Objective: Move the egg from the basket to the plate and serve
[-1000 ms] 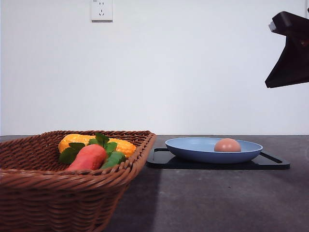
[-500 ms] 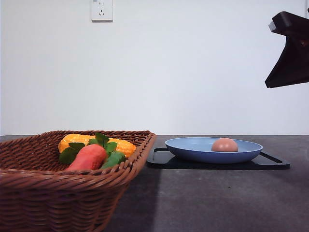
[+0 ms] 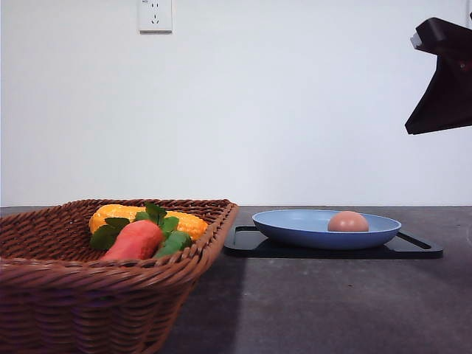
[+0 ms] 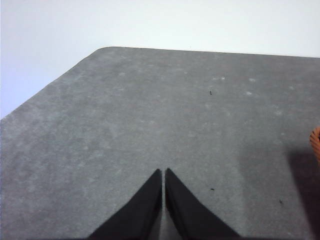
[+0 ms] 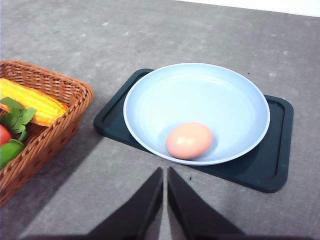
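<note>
So, nearest the front camera, the wicker basket (image 3: pixel 110 273) takes up the lower left of the frame, with its thick braided rim running across at an angle. Inside it there's a carrot (image 3: pixel 134 240) with green leaves, and just behind that a yellow corn cob (image 3: pixel 122 216) lying along the far side. No egg in there.

Further back, right of center, a flat black tray (image 3: pixel 413 249) sits on the dark grey table (image 3: pixel 332 310), and the light blue plate (image 3: pixel 295 228) sits on top of the tray. The egg (image 3: pixel 347 221) is lying in the plate, toward its right side, only its top half peeking over the rim from this low angle. The basket and the tray are near each other but not touching. Way at the back, upper left, there's a wall socket (image 3: pixel 155 15) on the white wall.

Right wrist camera looks down on the same setup: the right gripper (image 5: pixel 164 176) hangs above the bare table with its two black fingers pressed together, nothing between them. Just past the tips is the plate with the egg resting near the closest rim, well clear of the fingers. The basket corner with the corn shows at the left edge of that frame.

Left wrist camera: the left gripper (image 4: pixel 163 176) is also pinched together and empty, over plain grey tabletop.
</note>
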You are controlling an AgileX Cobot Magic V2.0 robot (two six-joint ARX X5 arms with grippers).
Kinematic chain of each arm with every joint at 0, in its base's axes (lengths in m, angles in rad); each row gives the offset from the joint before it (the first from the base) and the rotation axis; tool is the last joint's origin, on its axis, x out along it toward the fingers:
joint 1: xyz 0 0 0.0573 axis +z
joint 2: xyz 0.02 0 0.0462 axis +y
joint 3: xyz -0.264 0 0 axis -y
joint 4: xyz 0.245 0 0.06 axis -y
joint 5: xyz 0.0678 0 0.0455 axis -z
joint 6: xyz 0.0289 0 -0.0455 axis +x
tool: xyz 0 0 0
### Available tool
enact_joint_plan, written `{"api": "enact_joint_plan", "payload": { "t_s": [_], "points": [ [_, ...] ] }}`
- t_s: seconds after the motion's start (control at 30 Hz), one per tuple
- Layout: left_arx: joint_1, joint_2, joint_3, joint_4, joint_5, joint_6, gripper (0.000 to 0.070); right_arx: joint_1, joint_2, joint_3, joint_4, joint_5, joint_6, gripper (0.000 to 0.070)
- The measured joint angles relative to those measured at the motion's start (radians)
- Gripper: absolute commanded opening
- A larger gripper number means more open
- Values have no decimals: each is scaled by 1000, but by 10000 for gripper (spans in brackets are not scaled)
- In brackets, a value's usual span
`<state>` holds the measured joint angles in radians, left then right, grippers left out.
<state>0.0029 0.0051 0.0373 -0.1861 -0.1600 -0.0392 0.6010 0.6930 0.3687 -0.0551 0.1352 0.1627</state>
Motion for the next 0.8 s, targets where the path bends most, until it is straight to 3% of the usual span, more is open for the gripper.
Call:
{"api": "enact_joint_plan", "payload": {
  "t_s": [0.8],
  "points": [
    [0,0,-6,13,0,-4,0,0,0,0,0,0,0,0]
  ]
}}
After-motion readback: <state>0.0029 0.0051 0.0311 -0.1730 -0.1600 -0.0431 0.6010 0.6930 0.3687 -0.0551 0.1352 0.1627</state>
